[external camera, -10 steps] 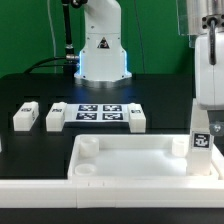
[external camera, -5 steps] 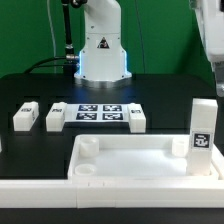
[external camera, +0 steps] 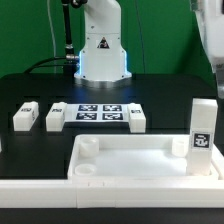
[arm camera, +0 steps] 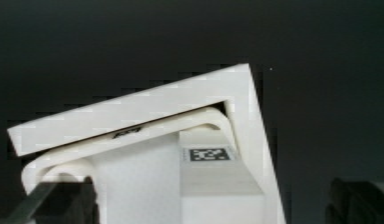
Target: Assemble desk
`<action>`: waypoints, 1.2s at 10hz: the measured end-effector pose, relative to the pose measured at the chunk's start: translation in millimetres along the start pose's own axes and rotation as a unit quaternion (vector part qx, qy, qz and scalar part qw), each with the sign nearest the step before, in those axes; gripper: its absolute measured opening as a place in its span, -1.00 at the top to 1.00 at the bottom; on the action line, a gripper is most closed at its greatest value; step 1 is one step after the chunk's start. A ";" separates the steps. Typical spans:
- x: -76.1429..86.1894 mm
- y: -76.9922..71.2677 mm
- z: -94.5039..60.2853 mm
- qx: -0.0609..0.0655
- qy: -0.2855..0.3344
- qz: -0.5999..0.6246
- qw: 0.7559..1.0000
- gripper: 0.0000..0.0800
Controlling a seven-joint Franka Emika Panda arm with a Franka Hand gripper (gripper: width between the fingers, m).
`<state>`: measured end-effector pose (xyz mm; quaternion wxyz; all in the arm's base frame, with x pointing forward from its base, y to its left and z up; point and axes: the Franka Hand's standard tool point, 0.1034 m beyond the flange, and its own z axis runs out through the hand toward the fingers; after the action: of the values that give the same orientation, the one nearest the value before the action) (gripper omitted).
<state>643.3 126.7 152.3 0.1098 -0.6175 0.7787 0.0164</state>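
Fingers (arm camera: 47,198) of the gripper (arm camera: 203,202): two dark, blurred shapes at the edges of the wrist view, set wide apart, nothing clasped between them. Below and between them, out of contact, the upright leg (arm camera: 171,185), white, with a small black-and-white tag (arm camera: 210,154) on one face. Around the leg's foot, a corner of the desk top (arm camera: 144,112), its raised rim running off in two directions against the black table (arm camera: 100,50).

In the exterior view, only a pale blurred bulk of the gripper at the upper edge on the exterior view's right, hanging above the upright leg (external camera: 203,128) with a clear gap between the two. Leg standing straight in the near corner of the desk top (external camera: 130,160) on the exterior view's right, tag toward the camera. Desk top flat at the near side of the table (external camera: 160,90), hollow side up, round sockets in the two corners on the exterior view's left.

Further back, flat on the table, the marker board (external camera: 98,112). Just beside its edge on the exterior view's left, a loose leg (external camera: 55,117); a second loose leg (external camera: 25,115) near that one, further left; a third loose leg (external camera: 136,118) just beside the board's other edge. All three lying down, well apart from the gripper. Behind the board, the robot base (external camera: 100,45).
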 end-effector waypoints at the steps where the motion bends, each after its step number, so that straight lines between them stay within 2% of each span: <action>1: -4.0 6.9 -1.6 -0.003 -0.002 -0.031 1.000 -0.62; 3: -1.2 27.0 -6.3 -0.011 -0.002 -0.101 0.995 -0.62; 4: 1.2 32.6 -7.8 -0.014 -0.002 -0.150 0.989 -0.62; 6: 1.0 30.9 -5.9 -0.014 -0.002 -0.195 0.981 -0.62; 9: 1.4 31.5 -4.1 -0.011 -0.002 -0.303 0.953 -0.62; 10: 2.0 39.9 4.7 0.000 0.003 -0.346 0.938 -0.62; 12: 8.3 71.2 18.8 -0.020 0.001 -0.437 0.899 -0.62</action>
<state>575.6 138.7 124.4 0.0930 -0.8977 0.4303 -0.0186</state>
